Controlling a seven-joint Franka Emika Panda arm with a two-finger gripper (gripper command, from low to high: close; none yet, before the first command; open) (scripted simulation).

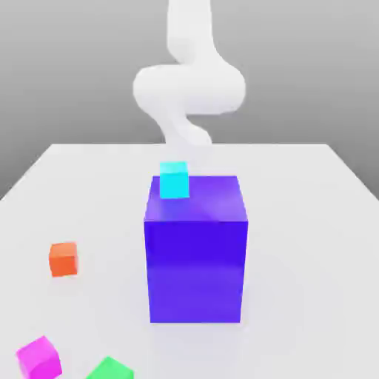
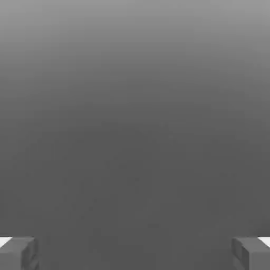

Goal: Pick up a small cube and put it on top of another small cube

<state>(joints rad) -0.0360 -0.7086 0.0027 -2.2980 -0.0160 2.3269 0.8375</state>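
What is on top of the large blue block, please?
A cyan cube sits on the large blue block; the patch directly beneath the cube is covered.

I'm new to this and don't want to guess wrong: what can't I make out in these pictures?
- Green cube: its lower part is cut off by the exterior view's bottom edge.
- Magenta cube: its lowest part is cut off by that same edge.
- Table: the big blue block hides whatever lies behind it in the exterior view.
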